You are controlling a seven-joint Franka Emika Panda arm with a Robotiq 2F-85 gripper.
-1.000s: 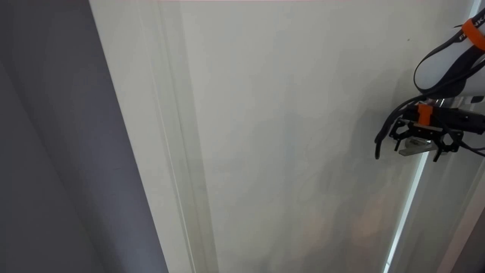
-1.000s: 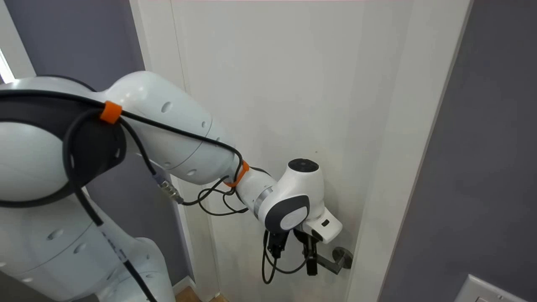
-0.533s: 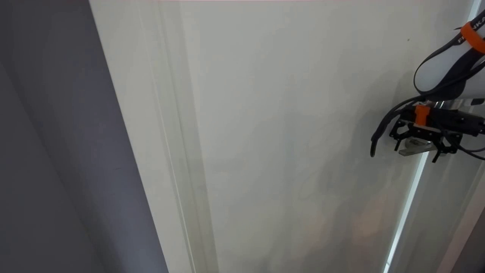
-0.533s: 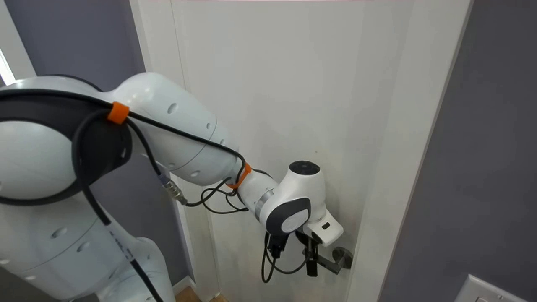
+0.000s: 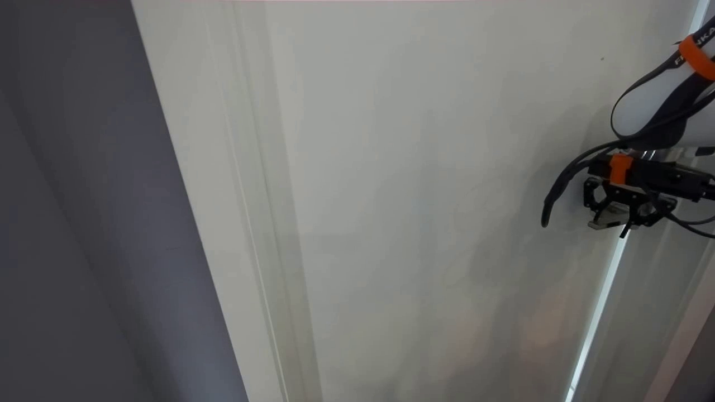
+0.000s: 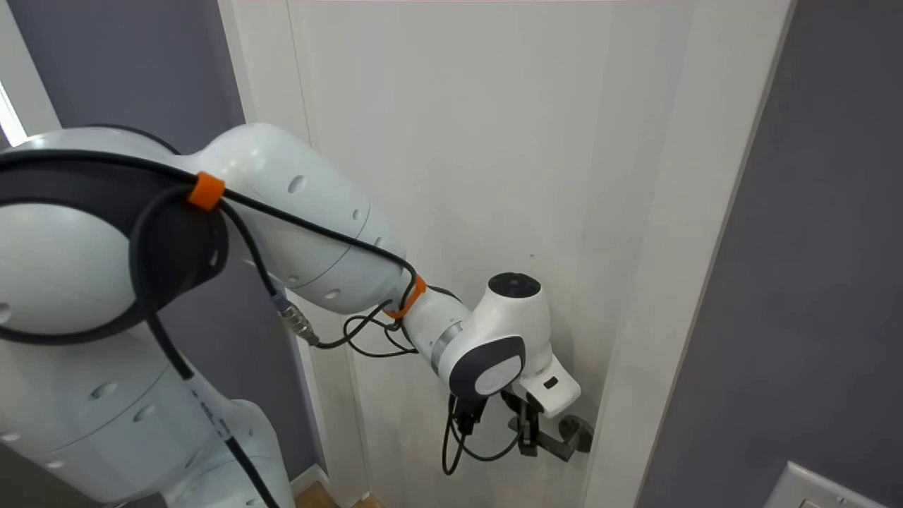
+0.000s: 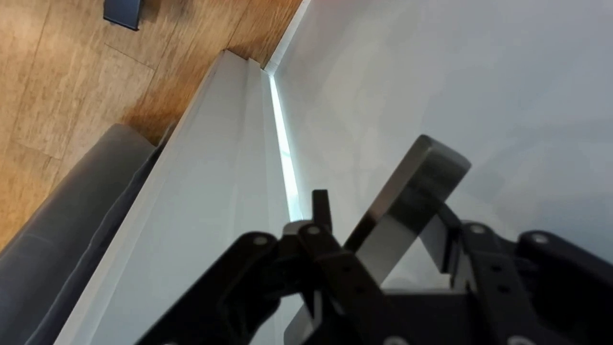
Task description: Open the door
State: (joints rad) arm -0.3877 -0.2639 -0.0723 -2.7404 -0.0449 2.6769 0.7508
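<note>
The off-white door (image 5: 391, 195) fills much of both exterior views and the right of the wrist view. A bright strip runs along its handle-side edge. Its silver lever handle (image 7: 402, 211) slants between the fingers of my gripper (image 7: 381, 206), partly covered by the left finger's linkage. The right finger meets or nearly meets the lever; the left fingertip shows a gap beside it. Whether the fingers are clamped is unclear. An exterior view has the gripper (image 6: 528, 446) around the lever's outer part, with the handle's round base (image 6: 578, 430) to the right.
A white frame (image 6: 670, 233) and grey wall (image 6: 790, 226) border the door, with a wall plate (image 6: 822, 487) low down. Black cable (image 5: 552, 195) hangs from the wrist. A dark grey padded object (image 7: 81, 220) lies beside the frame over the wooden floor (image 7: 81, 72).
My gripper's fingers have drawn closer together around the lever during the last half second. The arm has shifted slightly down and right in an exterior view. Door and lever look unmoved.
</note>
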